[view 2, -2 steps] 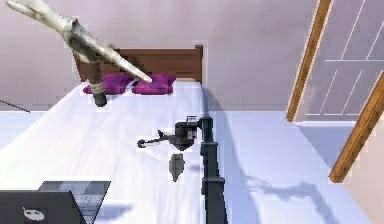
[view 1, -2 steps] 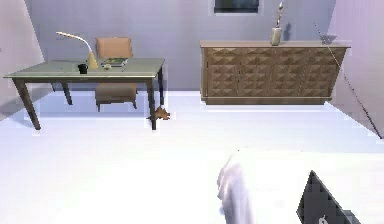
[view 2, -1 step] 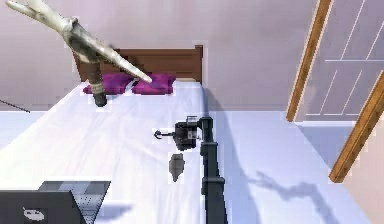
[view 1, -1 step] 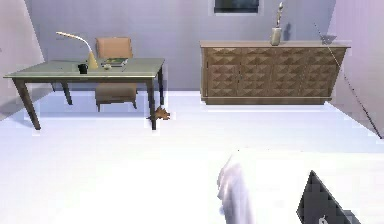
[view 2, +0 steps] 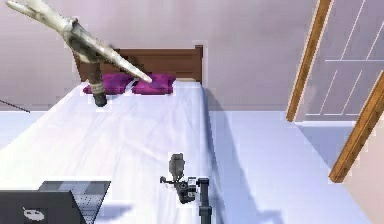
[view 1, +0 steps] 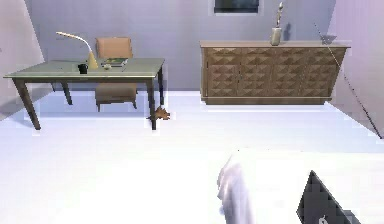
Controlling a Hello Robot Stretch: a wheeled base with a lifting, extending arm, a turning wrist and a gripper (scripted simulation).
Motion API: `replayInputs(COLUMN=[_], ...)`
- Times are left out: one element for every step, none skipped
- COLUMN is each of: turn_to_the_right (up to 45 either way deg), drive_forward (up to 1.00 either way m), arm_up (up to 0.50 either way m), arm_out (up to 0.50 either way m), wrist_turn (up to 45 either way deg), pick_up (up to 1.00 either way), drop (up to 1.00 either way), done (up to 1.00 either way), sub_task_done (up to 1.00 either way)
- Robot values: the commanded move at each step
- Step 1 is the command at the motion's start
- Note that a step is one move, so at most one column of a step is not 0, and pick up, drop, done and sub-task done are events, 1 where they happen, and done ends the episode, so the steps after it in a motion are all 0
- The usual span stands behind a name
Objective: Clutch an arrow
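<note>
Up and left of the gripper's [view 2: 176, 182] jaws, a pale long object [view 2: 85, 40] runs off the frame's corner; lower left, a laptop [view 2: 45, 205] is cropped at the bottom edge. Whether the gripper holds anything is unclear.

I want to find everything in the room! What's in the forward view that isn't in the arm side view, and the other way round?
Forward view: a desk with a lamp, a chair and a wooden sideboard.
Arm side view: purple pillows, a headboard and the gripper.
Both: the white bed and the laptop.
</note>
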Motion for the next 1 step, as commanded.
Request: replayInputs(turn_to_the_right=[0.0], drive_forward=[0.00], arm_up=[0.00], arm_out=[0.00], wrist_turn=[0.0], pick_up=[1.00], drop=[0.00], done=[0.00], sub_task_done=[0.00])
